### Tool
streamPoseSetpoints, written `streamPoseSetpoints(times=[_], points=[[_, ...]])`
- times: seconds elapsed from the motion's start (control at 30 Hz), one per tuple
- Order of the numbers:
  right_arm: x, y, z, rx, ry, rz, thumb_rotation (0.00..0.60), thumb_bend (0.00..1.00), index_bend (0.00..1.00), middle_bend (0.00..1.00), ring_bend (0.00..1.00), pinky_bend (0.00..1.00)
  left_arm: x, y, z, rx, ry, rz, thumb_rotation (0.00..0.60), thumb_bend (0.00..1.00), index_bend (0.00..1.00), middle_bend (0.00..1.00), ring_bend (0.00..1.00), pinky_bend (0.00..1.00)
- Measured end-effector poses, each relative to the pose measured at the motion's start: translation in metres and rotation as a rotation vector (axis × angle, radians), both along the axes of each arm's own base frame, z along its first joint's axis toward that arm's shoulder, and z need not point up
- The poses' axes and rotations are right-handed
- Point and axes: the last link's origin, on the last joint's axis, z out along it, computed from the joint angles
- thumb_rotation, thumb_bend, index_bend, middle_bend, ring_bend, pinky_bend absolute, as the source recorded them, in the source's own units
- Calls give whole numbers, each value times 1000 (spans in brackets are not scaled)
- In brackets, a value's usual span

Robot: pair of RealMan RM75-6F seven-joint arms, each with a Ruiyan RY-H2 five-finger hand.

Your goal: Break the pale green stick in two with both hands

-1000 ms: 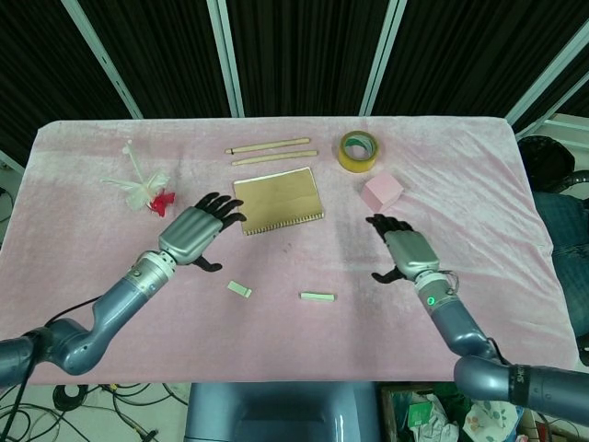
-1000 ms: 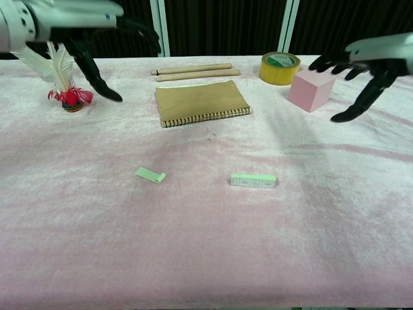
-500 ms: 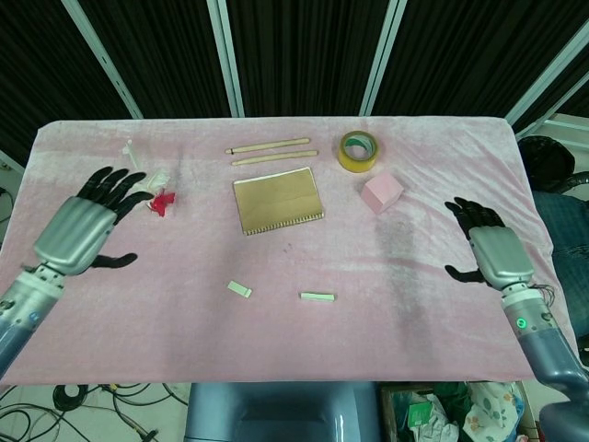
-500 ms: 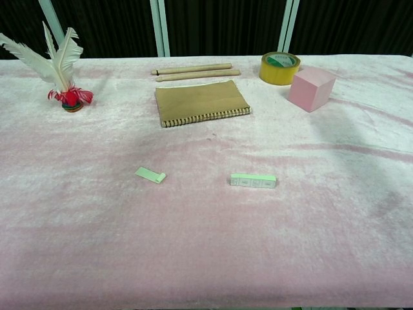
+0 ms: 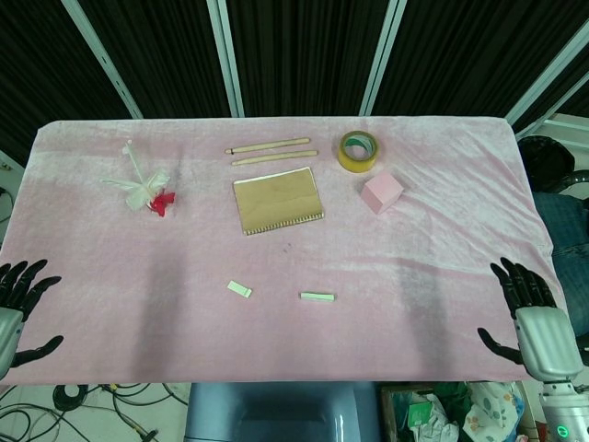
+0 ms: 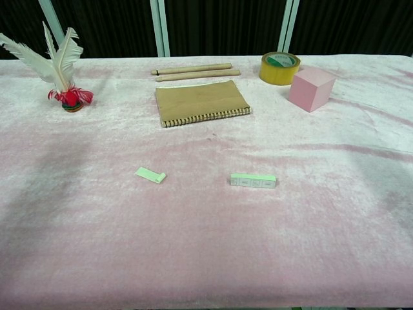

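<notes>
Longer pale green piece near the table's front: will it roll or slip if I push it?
The longer pale green piece looks flat-sided and blocky, so it probably slides rather than rolls. The plush pink tablecloth would likely drag on it. Its small size suggests it's light.

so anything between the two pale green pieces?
No. Only bare pink cloth lies between the short piece and the long piece, shown in both views.

2 green pieces (image 6: 253, 181), 2 wooden sticks (image 6: 192, 68)
</notes>
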Motion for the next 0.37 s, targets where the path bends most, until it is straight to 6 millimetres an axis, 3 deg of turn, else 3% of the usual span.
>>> streamPoseSetpoints(times=[0.17,0.37], points=[[-18,18,-8,-40,32,-42,600,174,16,0,0,68,-7,-9,-10,-2,-17,-4,600,125,200,36,0,0],[-28,15,-10,-64,51,-48,600,174,16,0,0,68,-9,-5,-13,7,-24,-3,600,125,200,36,0,0]])
